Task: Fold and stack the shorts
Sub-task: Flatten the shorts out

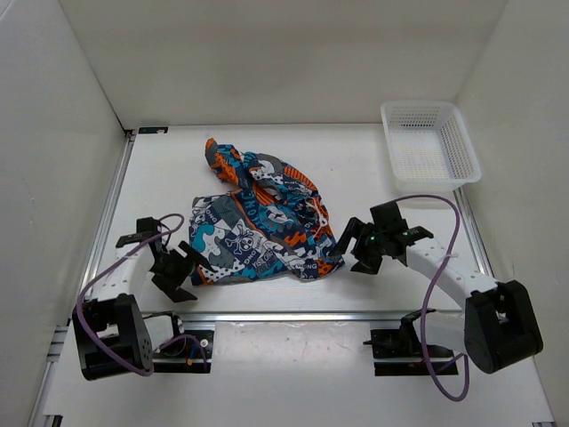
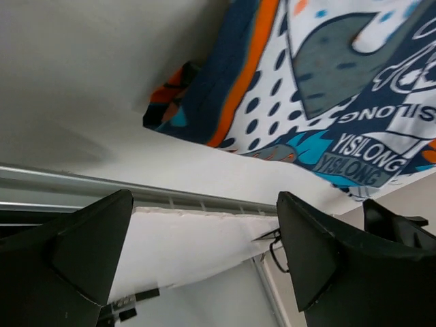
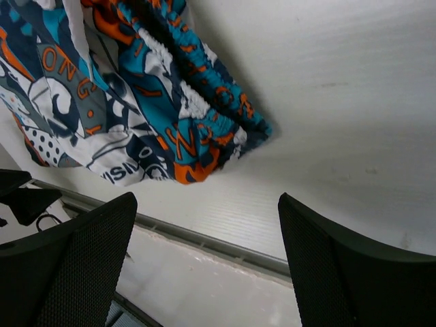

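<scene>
The shorts (image 1: 258, 222), printed in navy, orange, teal and white, lie crumpled in a loose heap in the middle of the white table. My left gripper (image 1: 180, 269) is open and empty just off the heap's near left edge. In the left wrist view (image 2: 204, 231) the cloth's corner (image 2: 327, 95) lies beyond the fingertips. My right gripper (image 1: 353, 247) is open and empty just off the heap's near right corner. In the right wrist view (image 3: 208, 231) the elastic waistband end (image 3: 204, 129) lies past the fingertips, not between them.
A white plastic mesh basket (image 1: 430, 145) stands at the back right of the table. A metal rail (image 1: 293, 314) runs along the table's near edge, with white walls on three sides. Purple cables (image 1: 436, 267) loop from both arms.
</scene>
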